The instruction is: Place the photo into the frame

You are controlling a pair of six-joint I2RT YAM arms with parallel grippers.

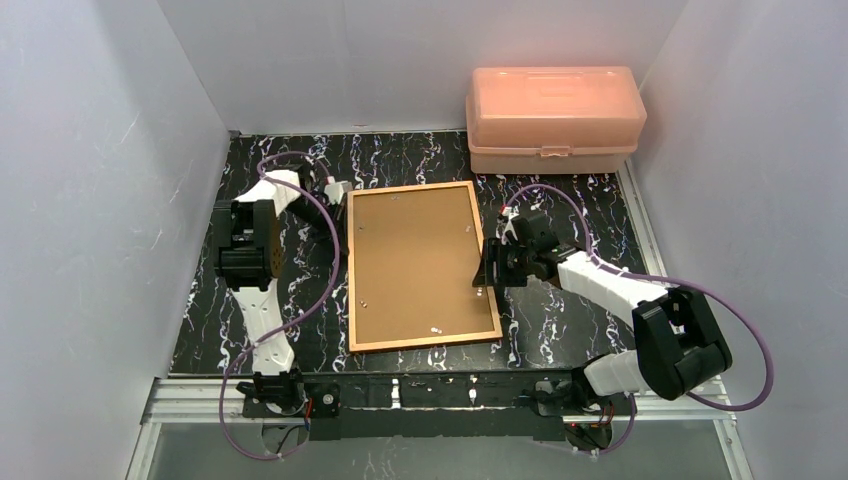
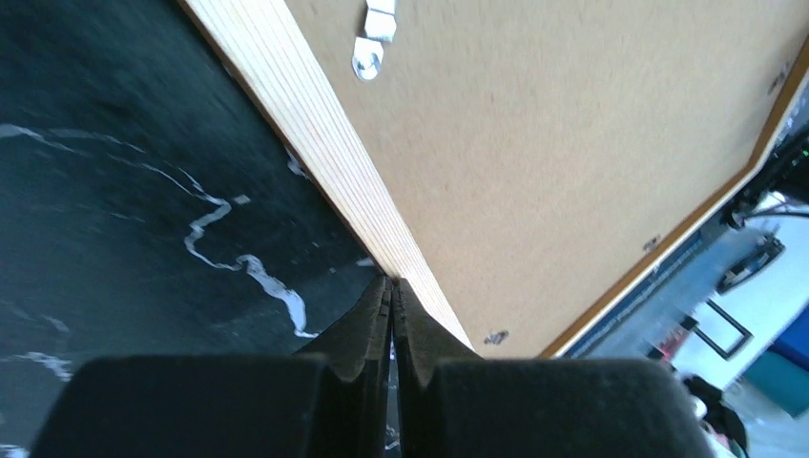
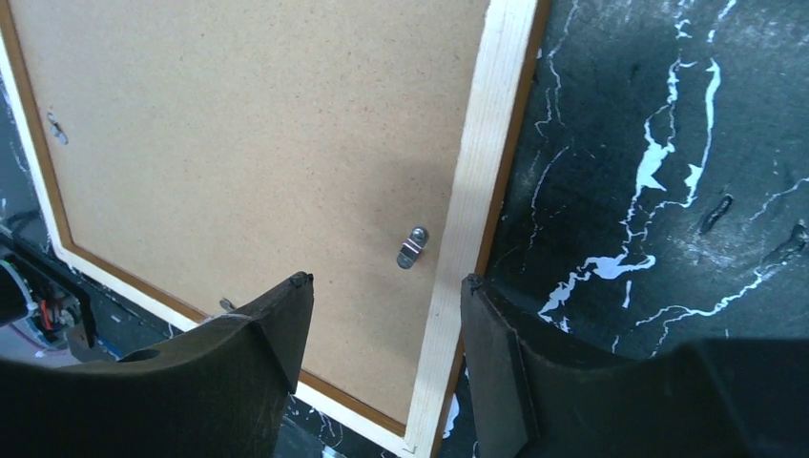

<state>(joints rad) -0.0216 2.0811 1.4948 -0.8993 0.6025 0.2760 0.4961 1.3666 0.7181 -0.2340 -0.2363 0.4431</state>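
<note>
Fingers (image 3: 277,334) of the right gripper (image 3: 386,286) hover spread and empty over the frame (image 3: 477,191), its right rail and a metal clip (image 3: 412,248) between them. The left gripper (image 2: 391,286) is clenched on nothing at the left rail. The frame lies back-up mid-table with the backing board (image 1: 415,260) seated in it. The photo is unseen, perhaps beneath. The clip probably needs turning outward over the rail. A pink box (image 1: 553,120) sits well behind, no obstacle.

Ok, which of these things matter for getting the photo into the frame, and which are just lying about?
For the job: frame, lying back up; brown backing board seated in it; metal clips at its edges; left hand, shut at the frame's edge; right hand, open above the opposite rail. The photo isn't in view.
Lying about: pink plastic box at the back; black marbled mat.
</note>
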